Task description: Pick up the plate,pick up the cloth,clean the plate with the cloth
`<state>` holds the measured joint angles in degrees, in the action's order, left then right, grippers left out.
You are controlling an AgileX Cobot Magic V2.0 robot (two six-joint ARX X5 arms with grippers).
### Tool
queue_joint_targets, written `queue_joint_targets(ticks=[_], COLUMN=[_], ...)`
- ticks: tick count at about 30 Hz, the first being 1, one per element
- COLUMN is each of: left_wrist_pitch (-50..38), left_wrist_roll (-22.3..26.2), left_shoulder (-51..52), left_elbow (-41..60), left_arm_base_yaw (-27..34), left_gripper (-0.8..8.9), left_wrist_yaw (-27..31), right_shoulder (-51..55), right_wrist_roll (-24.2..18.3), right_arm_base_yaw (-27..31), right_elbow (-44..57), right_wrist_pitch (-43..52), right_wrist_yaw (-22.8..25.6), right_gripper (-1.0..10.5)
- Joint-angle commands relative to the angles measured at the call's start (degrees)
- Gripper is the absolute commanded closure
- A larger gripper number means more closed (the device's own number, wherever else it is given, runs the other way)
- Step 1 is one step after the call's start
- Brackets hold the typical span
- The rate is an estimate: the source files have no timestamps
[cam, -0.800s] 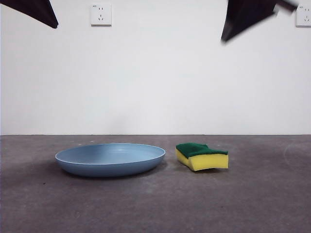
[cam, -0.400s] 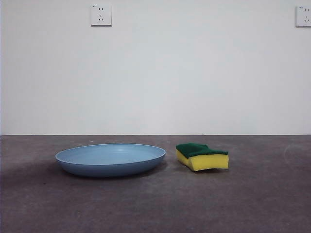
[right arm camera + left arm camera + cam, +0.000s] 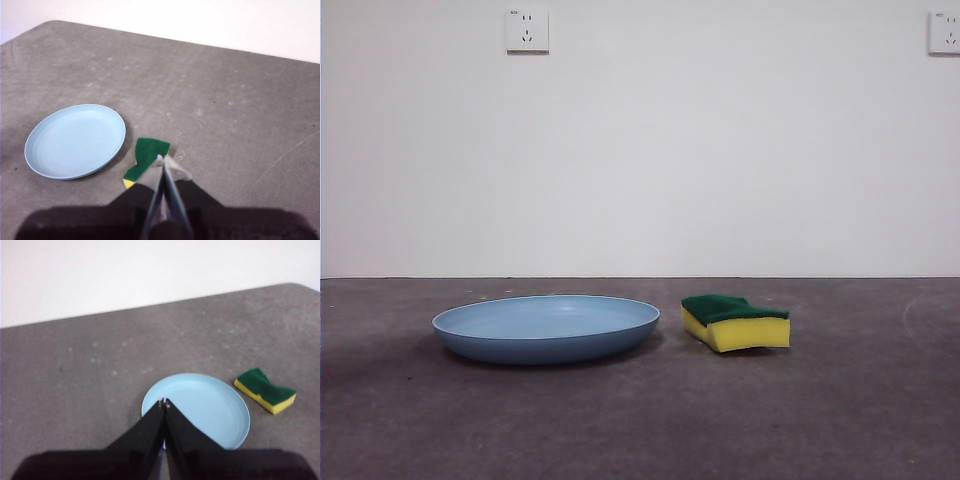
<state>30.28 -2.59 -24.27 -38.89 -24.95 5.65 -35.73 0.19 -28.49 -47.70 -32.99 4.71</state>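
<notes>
Left wrist view: left gripper (image 3: 164,402) has both black jaws pressed together, tips meeting, nothing between them. It hangs above the plate (image 3: 200,407), well clear of it, touching nothing. Tips line up over the plate's edge on the side away from the cloth (image 3: 265,390).

Right wrist view: right gripper (image 3: 161,160) also has its jaws closed to a point, holding nothing. It sits high over the cloth (image 3: 148,155), not in contact. The tips overlap the green face in this view, so part of the cloth is hidden behind the jaws.

Front view: neither arm visible. Plate (image 3: 546,328) lies flat on the dark grey table (image 3: 640,420), open side up, rim level, light blue. Cloth (image 3: 735,321) is just beside the plate, a small gap between them, not touching. It is a yellow sponge block resting flat with the dark green scouring face up and the yellow side facing the camera. From the wrist views its long axis runs at an angle to the plate's near rim, one short end pointing roughly toward the plate. Wavy outline visible on the green face.

Two white wall sockets (image 3: 527,30) on the wall behind the plate, high up.
</notes>
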Motion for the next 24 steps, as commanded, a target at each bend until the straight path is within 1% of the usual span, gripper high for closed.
queue_joint_targets(ticks=[1,12,14,16,20,24], left_wrist_pitch=[0.37,1.2,1.27,0.92,-0.48,-8.31], left_wrist_roll=[-0.42,-0.39,4.55,5.01,5.18,4.9], left_shoulder=[-0.42,-2.45,-2.6,-2.16,0.37,5.01], left_elbow=[0.35,0.35,0.35,0.35,1.66,8.24], left_arm_base_yaw=[-0.2,-0.2,-0.2,0.13,3.93,10.32], left_gripper=[8.16,8.17,8.17,8.17,8.17,8.17], left_wrist_yaw=[0.15,0.15,0.74,0.74,-1.18,-5.6], right_shoulder=[0.07,-0.26,-0.26,-0.26,-0.26,-0.26], right_wrist_roll=[0.35,0.35,0.35,0.35,0.35,0.35], right_arm_base_yaw=[-0.07,-0.07,-0.07,-0.07,-0.07,-0.07], right_elbow=[0.48,0.48,0.48,0.48,0.48,0.48], right_wrist_pitch=[0.35,0.35,0.35,0.35,0.35,0.35], right_wrist_yaw=[0.13,0.15,0.17,0.17,0.17,0.17], right_gripper=[9.5,9.5,9.5,9.5,9.5,9.5])
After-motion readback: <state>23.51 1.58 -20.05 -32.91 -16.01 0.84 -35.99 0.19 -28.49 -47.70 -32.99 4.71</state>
